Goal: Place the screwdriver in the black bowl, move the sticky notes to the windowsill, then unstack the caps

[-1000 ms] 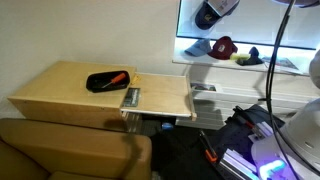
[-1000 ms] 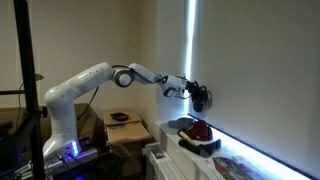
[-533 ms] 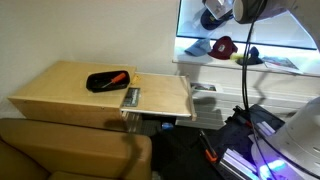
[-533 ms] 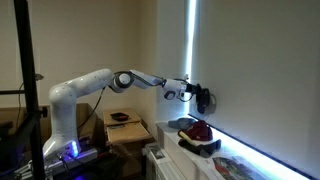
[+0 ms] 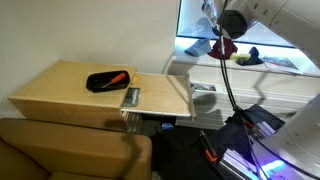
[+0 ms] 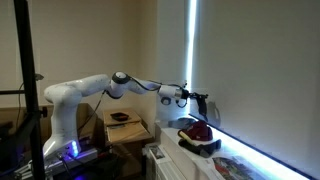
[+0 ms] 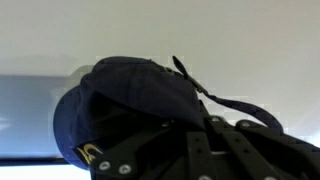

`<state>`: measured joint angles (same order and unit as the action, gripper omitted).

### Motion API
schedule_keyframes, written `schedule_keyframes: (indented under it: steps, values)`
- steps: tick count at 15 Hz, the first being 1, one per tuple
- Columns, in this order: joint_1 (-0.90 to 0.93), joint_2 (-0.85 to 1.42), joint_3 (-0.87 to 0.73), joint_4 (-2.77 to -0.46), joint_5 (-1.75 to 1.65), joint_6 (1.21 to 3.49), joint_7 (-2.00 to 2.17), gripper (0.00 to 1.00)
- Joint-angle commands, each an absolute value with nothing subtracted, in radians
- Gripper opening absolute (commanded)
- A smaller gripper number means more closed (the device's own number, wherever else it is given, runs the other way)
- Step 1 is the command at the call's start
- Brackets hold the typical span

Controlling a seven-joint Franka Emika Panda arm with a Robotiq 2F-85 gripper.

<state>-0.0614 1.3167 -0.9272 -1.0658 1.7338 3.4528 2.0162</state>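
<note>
Currently dark navy fabric baseball cap (image 7: pixel 120 100) is gripped by closed gripper (image 6: pixel 192 98), held above dark red cap (image 6: pixel 197 130) on white windowsill (image 5: pixel 205 60), for unstacking. Orange-handled screwdriver (image 5: pixel 116 78) is seen in oblong black bowl (image 5: pixel 98 85), left.

**Colour findings**

- Table (image 5: pixel 60 92): pale wood, plain, no pattern.
- Bowl (image 5: pixel 100 84): solid black.
- Screwdriver (image 5: pixel 117 77): orange handle. The shaft is too small to tell its colour.
- Small block (image 5: pixel 131 97): grey.
- Sofa (image 5: pixel 60 145): mid brown, uniform.
- Windowsill (image 5: pixel 290 75): white, tinted bluish by the window light.
- Red cap (image 5: pixel 224 46): dark red in both exterior views, no marking legible.
- Navy cap (image 7: pixel 120 95): dark navy throughout, strap included, with one small yellow stitched mark (image 7: pixel 90 153) near its lower edge.
- Gripper (image 7: pixel 185 125): black.
- Robot arm (image 6: pixel 80 90): white with darker joints.
- Light (image 6: pixel 70 150) at the arm's base: violet-blue.
</note>
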Motion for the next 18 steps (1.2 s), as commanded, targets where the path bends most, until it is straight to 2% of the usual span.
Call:
schedule_keyframes:
  steps: [1,2,3,4,8,9,10,12,17,18]
  values:
    - [-0.099,1.538,-1.028,-0.840,1.789,3.449,2.257,0.01]
    - [-0.101,1.600,-1.069,-0.796,1.786,3.454,2.346,0.01]
    - [-0.117,1.473,-0.965,-0.831,1.638,3.471,2.361,0.01]
    - [-0.117,1.507,-1.004,-0.815,1.585,3.459,2.458,0.01]
    - [-0.176,1.507,-0.994,-0.720,1.411,3.456,2.713,0.01]
    - [-0.207,1.500,-0.968,-0.650,1.489,3.455,2.633,0.29]
    - [-0.243,1.495,-0.937,-0.592,1.462,3.455,2.627,0.30]
    - [-0.311,1.486,-0.827,-0.478,1.361,3.455,2.617,0.42]
    - [-0.461,1.511,-0.421,-0.234,0.942,3.396,2.612,0.79]
    - [-0.440,1.507,-0.340,-0.258,0.870,3.396,2.612,0.87]
